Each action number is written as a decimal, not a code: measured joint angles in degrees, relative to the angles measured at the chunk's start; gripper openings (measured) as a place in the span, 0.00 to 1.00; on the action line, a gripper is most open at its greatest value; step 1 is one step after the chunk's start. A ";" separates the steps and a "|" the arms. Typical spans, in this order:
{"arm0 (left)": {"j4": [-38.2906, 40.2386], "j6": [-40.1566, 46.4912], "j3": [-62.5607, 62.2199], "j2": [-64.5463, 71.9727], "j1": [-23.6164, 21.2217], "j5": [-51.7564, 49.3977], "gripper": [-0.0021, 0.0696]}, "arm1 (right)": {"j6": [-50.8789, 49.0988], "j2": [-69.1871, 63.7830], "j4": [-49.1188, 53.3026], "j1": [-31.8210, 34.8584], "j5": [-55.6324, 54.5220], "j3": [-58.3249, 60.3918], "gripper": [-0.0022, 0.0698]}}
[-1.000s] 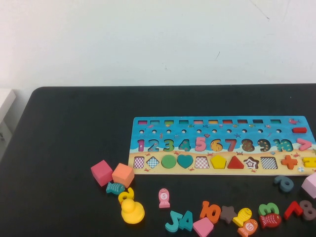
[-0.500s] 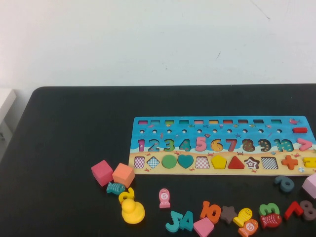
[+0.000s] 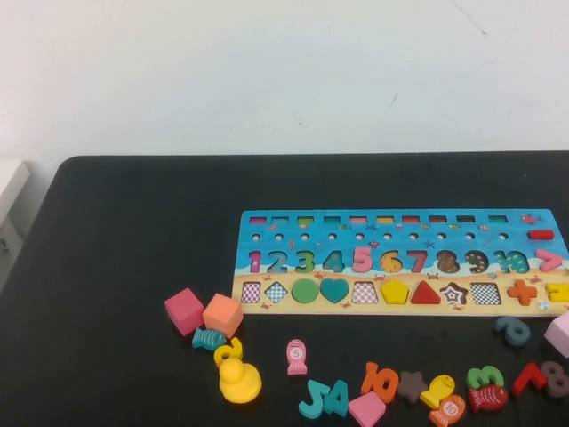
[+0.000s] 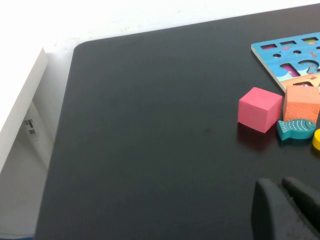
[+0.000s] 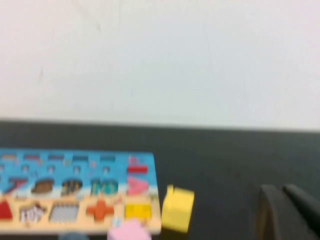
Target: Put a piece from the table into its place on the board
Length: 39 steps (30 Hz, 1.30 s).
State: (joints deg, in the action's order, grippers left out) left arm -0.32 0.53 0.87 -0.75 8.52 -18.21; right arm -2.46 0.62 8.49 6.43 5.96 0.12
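The yellow pentagon piece [image 3: 394, 292] lies flat in the shape row of the board [image 3: 400, 233], between a checkered square cut-out [image 3: 364, 292] and a red triangle [image 3: 425, 293]. It covers its place, so the cut-out is hidden. Neither arm shows in the high view. In the left wrist view my left gripper [image 4: 281, 184] hangs shut and empty over bare table [image 4: 150, 140], short of a pink cube [image 4: 259, 108]. In the right wrist view my right gripper [image 5: 280, 189] is shut and empty, off the board's [image 5: 75, 170] right end.
A pink cube [image 3: 184, 310], an orange cube [image 3: 221, 315], a teal fish [image 3: 208, 338] and a yellow duck [image 3: 239, 381] lie left of the board. Loose numbers, fish and a pink pentagon [image 3: 366, 409] line the front edge. A yellow block [image 5: 177, 209] stands by the board's right end.
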 joint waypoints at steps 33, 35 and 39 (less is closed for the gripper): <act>0.00 0.11 0.00 0.00 0.00 0.00 0.03 | 0.00 0.00 -1.84 0.00 5.25 1.68 0.06; 0.00 0.11 0.00 0.00 0.00 0.00 0.03 | 0.00 0.00 -1.84 0.00 7.28 1.68 0.06; 0.00 0.11 0.00 0.00 0.00 0.00 0.03 | 0.00 0.00 -1.84 0.00 12.70 1.58 0.06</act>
State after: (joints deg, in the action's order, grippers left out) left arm -0.32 0.64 0.87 -0.75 8.52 -18.21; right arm -2.46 0.62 6.65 6.43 18.66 1.70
